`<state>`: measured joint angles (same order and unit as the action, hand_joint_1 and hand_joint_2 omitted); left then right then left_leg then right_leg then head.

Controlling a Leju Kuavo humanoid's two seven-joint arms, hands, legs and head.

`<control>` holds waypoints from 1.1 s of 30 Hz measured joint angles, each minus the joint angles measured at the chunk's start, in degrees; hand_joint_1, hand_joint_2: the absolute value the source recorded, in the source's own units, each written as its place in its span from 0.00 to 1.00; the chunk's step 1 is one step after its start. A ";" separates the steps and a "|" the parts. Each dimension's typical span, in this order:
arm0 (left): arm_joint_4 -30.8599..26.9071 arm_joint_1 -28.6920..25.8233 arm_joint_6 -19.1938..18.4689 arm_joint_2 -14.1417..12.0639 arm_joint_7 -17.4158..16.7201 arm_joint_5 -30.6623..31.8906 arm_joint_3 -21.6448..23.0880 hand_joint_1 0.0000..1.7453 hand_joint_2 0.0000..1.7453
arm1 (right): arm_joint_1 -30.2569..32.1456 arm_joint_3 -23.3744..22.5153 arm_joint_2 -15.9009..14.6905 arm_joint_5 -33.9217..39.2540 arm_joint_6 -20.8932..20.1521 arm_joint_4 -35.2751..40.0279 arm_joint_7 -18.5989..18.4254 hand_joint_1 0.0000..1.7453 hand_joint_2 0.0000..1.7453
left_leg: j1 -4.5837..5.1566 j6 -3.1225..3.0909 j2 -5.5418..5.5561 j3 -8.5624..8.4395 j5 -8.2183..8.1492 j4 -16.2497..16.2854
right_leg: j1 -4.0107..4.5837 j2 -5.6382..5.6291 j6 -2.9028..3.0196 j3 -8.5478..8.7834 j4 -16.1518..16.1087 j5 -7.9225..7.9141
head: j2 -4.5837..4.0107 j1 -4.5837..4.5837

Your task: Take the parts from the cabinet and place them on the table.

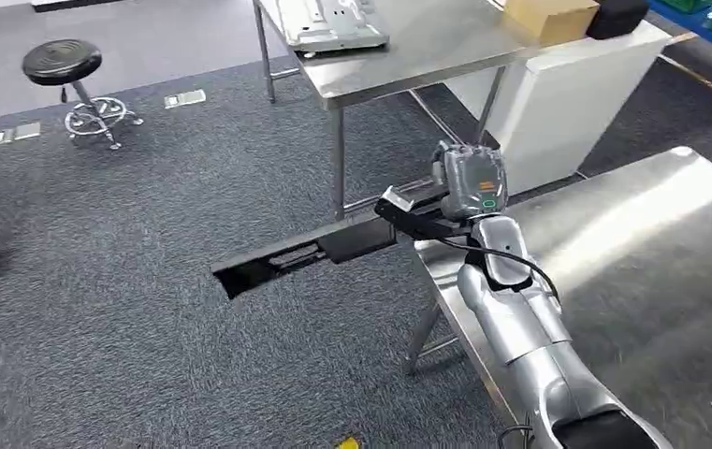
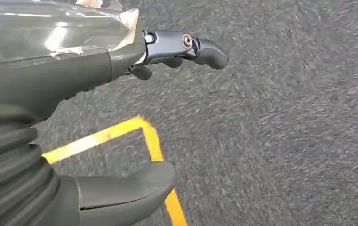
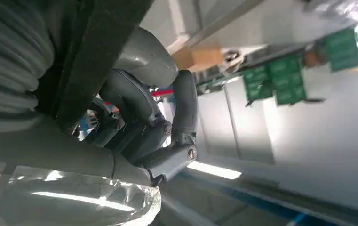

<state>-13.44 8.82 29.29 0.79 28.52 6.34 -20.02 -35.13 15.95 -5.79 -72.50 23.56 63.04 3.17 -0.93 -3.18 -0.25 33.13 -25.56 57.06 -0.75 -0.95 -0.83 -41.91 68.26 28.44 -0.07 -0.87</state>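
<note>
While I carry this load, the head view shows my right hand (image 1: 469,182) wrapped round the near end of a long black part (image 1: 310,251), which juts away from the hand, out past the edge of the table (image 1: 670,243) and over the carpeted floor (image 1: 127,309). That table lies just beside and behind the hand, with my right arm (image 1: 520,318) reaching across its corner. Most of the part's length hangs unsupported, so I judge the weight may lever it downward in my grip; if it twists, the far tip could dip and the part slide free onto the floor. Swinging it round toward the table, I could also knock that tip against the second table (image 1: 399,56) standing beyond the hand.

From the left wrist view, my left hand (image 2: 120,117) holds nothing, fingers (image 2: 186,47) and thumb (image 2: 130,188) apart, above the carpet and a yellow floor line (image 2: 148,136). It is well apart from the part, so it offers no support should the load tip.

From the right wrist view, my fingers (image 3: 181,117) curl tightly over a dark bar of the part (image 3: 97,56) that runs close along the hand's cover. The grip looks closed, but I cannot tell how much of the part the fingers actually enclose, so a shallow hold remains my chief worry.
</note>
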 joint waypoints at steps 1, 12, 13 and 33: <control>0.00 -0.04 0.00 -0.02 0.04 -0.04 -0.04 0.00 1.00 | 0.14 -0.24 -0.18 0.07 0.00 -0.02 0.00 0.98 1.00 | 0.06 0.00 -0.78 0.09 0.00 0.01 | -0.19 0.15 -0.10 -1.96 4.18 1.37 | 0.00 0.02; -0.02 0.09 -0.15 -0.04 0.52 -0.15 -0.11 0.00 1.00 | 0.85 -2.27 -1.95 0.50 0.35 -0.17 0.13 0.98 1.00 | 0.32 2.12 -7.70 -0.23 -1.13 0.79 | -0.48 2.61 -0.79 6.92 -10.83 -3.98 | 0.00 0.13; -0.02 0.06 -0.11 -0.07 0.87 -0.39 -0.20 0.00 1.00 | 0.77 -2.42 -2.06 0.44 0.52 -0.15 0.26 0.98 1.00 | -0.30 2.68 -2.85 0.75 -3.36 3.26 | -0.93 1.51 0.02 6.95 -10.95 -4.31 | 0.00 0.22; 0.00 -1.32 0.61 -0.07 2.34 -1.97 -2.03 0.00 1.00 | 0.83 -3.61 -1.86 0.31 0.63 -0.28 1.01 0.98 1.00 | 0.06 -0.15 0.06 0.11 0.11 -0.07 | 0.18 0.00 -0.09 -0.42 0.63 0.03 | 0.00 -0.31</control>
<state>-13.44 7.50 29.90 0.72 30.86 4.37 -22.05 -34.31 12.35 -7.65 -72.19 24.20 62.75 4.18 -0.87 -3.34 -0.18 33.25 -25.44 56.99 -0.57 -0.95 -0.92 -42.34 68.89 28.47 -0.07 -1.18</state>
